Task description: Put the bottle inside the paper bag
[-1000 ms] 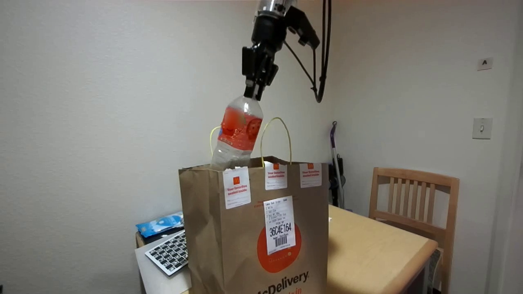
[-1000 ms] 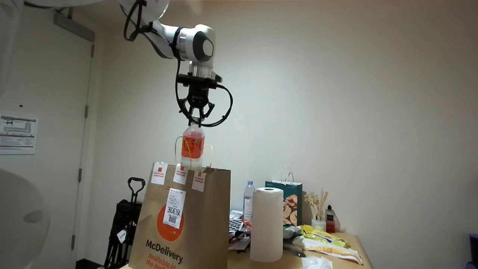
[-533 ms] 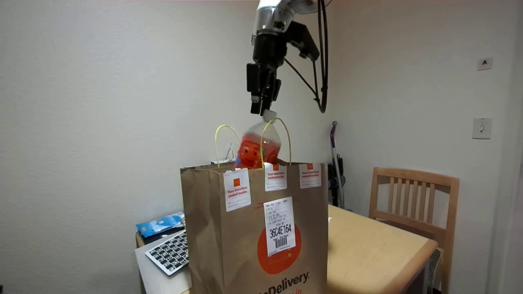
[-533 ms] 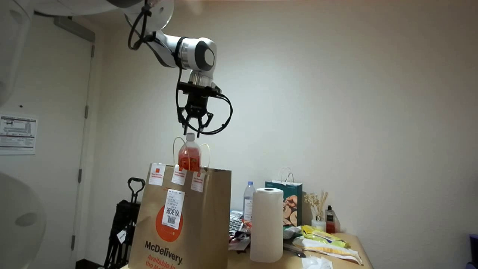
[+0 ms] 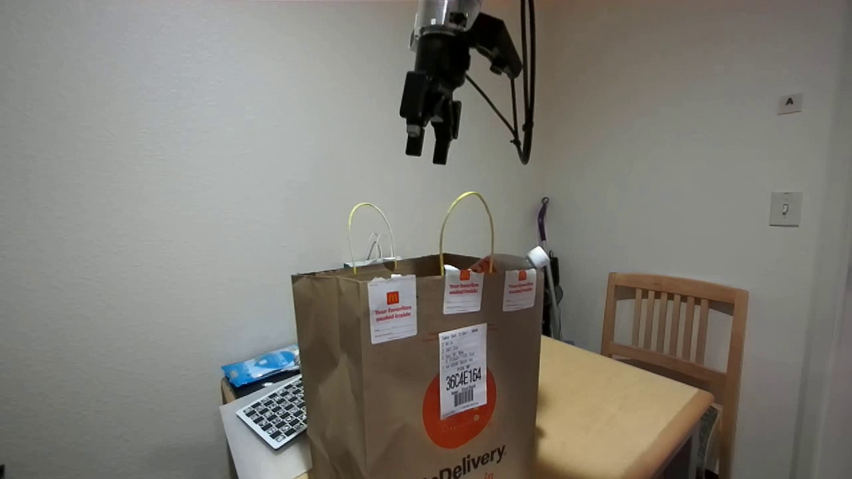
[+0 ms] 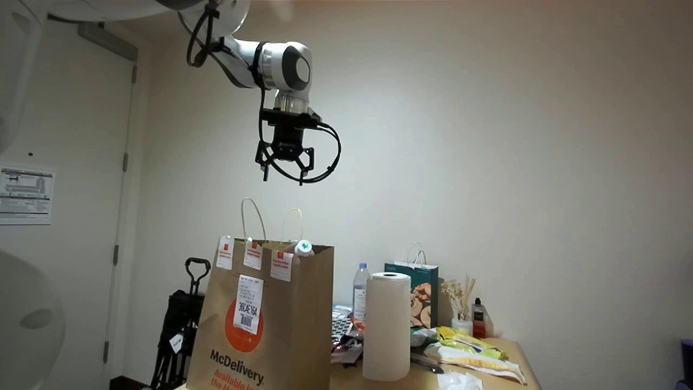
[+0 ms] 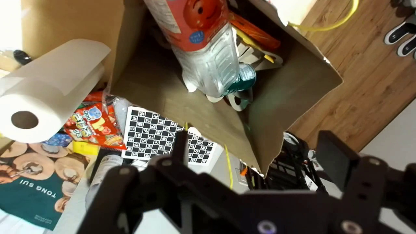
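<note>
The claw (image 6: 283, 182) hangs above the paper bag (image 6: 311, 325), pointing down, its two fingers (image 7: 336, 159) spread wide. In both exterior views the tips stand clearly apart, and in the wrist view a broad gap separates them. The claw's grasp is empty; it is apart from the bag, the bag's loop handles (image 5: 469, 193) and the bottle (image 7: 201, 42) alike.

The bottle is in the bag, tilted rather than upright. Its clear, ridged base lies lower inside, just beside a dark green can (image 7: 242, 79), and its red-orange label shows a smiling face. The top end slants up to the bag's opening, where the white cap (image 5: 538, 257) sticks out past the rim; whether the neck rests on the rim cannot be made out.

The bag stands upright, its bottom out of sight. On the surface (image 5: 619, 392), a paper towel roll (image 6: 387, 330) stands near it, with a smaller green bag (image 6: 425, 276) behind the roll.
</note>
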`<state>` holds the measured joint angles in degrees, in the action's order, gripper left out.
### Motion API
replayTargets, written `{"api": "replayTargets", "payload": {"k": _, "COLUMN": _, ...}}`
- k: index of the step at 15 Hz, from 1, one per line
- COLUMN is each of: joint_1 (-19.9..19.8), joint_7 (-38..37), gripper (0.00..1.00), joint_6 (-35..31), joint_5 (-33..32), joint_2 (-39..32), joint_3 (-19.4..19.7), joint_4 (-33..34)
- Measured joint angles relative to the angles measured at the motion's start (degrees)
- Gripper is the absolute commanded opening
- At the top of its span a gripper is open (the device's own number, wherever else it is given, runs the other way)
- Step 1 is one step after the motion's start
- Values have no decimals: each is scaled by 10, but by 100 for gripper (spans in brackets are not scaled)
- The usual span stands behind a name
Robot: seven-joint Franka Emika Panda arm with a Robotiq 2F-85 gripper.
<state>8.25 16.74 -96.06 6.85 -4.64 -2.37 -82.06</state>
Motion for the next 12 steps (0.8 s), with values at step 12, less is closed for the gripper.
{"api": "replayTargets", "payload": {"k": 12, "joint_1": 1, "joint_7": -1, "gripper": 100, "joint_6": 11, "joint_5": -11, "joint_2": 32, "joint_3": 3, "joint_4": 55}}
